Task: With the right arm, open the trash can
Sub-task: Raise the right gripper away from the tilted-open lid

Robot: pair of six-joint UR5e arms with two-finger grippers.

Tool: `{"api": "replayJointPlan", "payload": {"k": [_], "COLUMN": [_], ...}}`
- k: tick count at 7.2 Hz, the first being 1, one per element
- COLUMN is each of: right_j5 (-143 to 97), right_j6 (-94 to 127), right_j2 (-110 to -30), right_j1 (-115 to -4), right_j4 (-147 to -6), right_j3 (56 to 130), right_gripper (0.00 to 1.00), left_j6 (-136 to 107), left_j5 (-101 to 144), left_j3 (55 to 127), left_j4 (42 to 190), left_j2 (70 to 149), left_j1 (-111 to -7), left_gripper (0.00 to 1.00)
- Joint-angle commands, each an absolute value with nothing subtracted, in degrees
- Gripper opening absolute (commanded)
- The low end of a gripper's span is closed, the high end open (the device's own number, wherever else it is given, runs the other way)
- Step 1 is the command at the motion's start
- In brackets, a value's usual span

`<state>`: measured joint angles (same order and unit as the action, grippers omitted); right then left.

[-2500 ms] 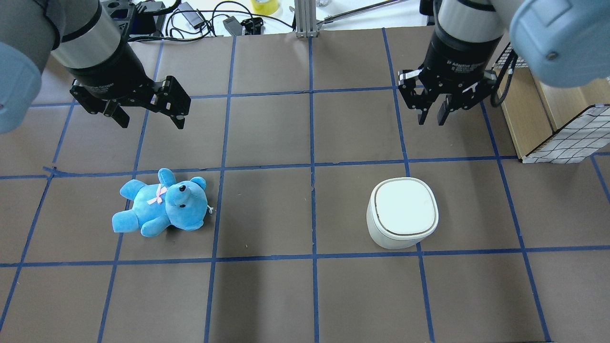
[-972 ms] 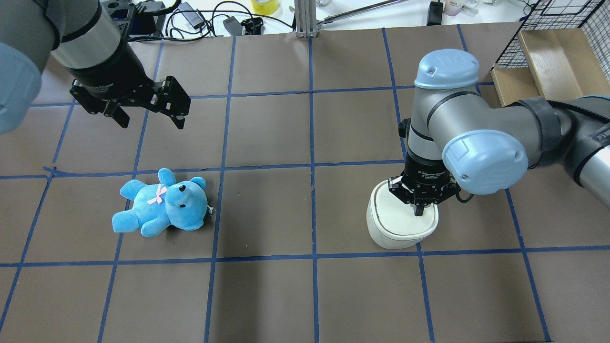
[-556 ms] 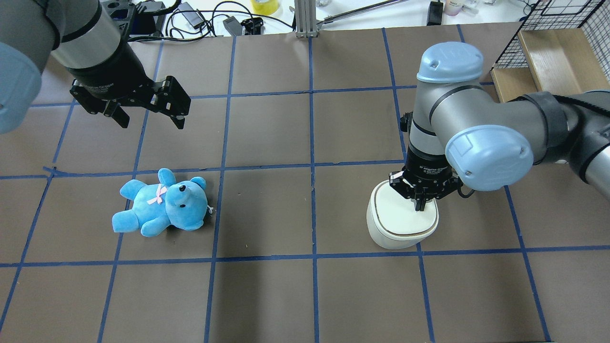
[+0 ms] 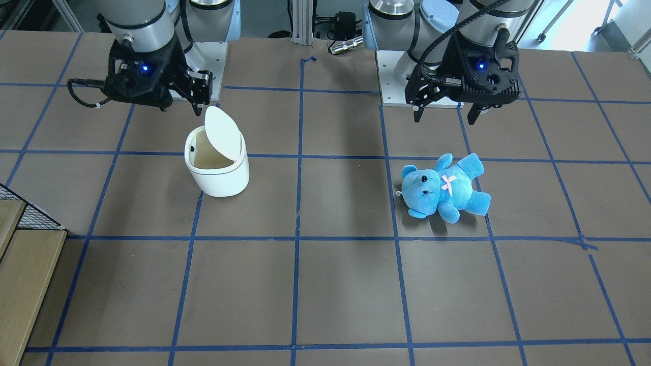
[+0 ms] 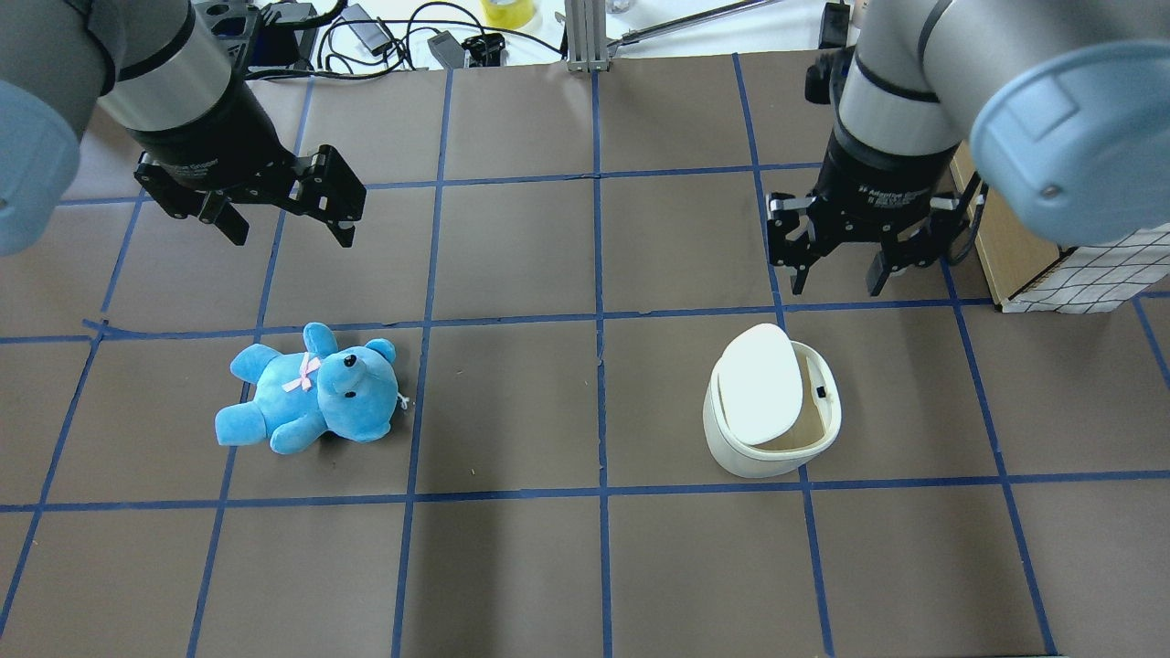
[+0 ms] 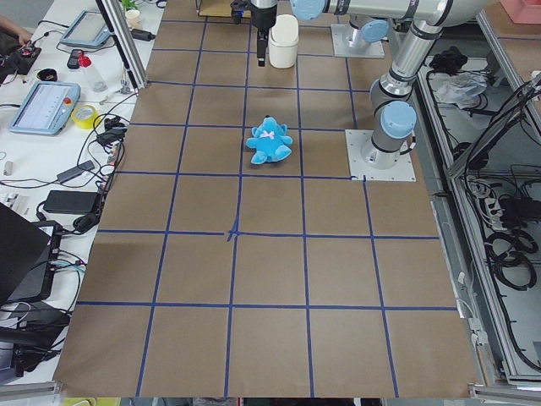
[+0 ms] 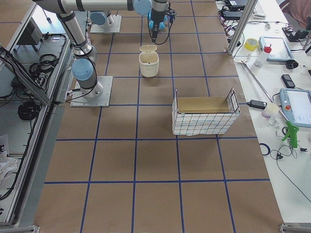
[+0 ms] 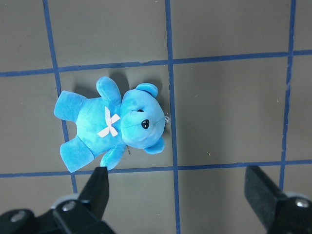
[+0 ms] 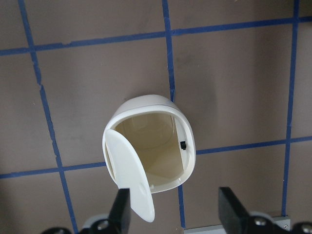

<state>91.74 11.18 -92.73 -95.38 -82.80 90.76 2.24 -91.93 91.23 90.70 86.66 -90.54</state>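
The white trash can stands right of centre with its flip lid tilted up, and the beige inside shows. It also shows in the front view and the right wrist view. My right gripper hangs open and empty above the table, behind the can and clear of it; it also shows in the front view and the right wrist view. My left gripper is open and empty, high behind a blue teddy bear.
A wire-mesh basket with a wooden box stands at the right edge behind the can, close to my right arm. Cables and small tools lie beyond the table's far edge. The teddy lies under my left wrist camera.
My right gripper was shut, tip down on the closed lid. It has lifted up and back and opened. The lid has flipped up. The left arm and teddy have not moved.
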Motion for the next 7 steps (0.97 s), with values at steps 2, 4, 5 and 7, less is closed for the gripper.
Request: {"api": "replayJointPlan", "payload": {"k": [2, 4, 5, 7], "right_j5": [91.7, 91.7, 91.6, 91.7], "right_j6": [10.8, 10.9, 10.9, 10.9], "right_j2": [-93.0, -92.7, -92.6, -92.5], "right_j1": [-95.4, -95.4, -95.4, -95.4], "right_j4": [-83.1, -85.8, -87.2, -87.2], "right_j3": [86.7, 86.8, 86.8, 86.8], "right_gripper": [1.0, 1.0, 1.0, 1.0], "left_j6": [2.3, 2.3, 2.3, 2.2], "left_j5": [-91.9, -91.9, -91.9, -91.9], "left_j3": [91.2, 91.2, 91.2, 91.2], "left_j4": [90.7, 90.7, 90.7, 90.7], "left_j2": [86.7, 86.7, 86.7, 86.7], "left_j1": [-90.5, -90.5, -90.5, -90.5], "left_gripper": [1.0, 1.0, 1.0, 1.0]}}
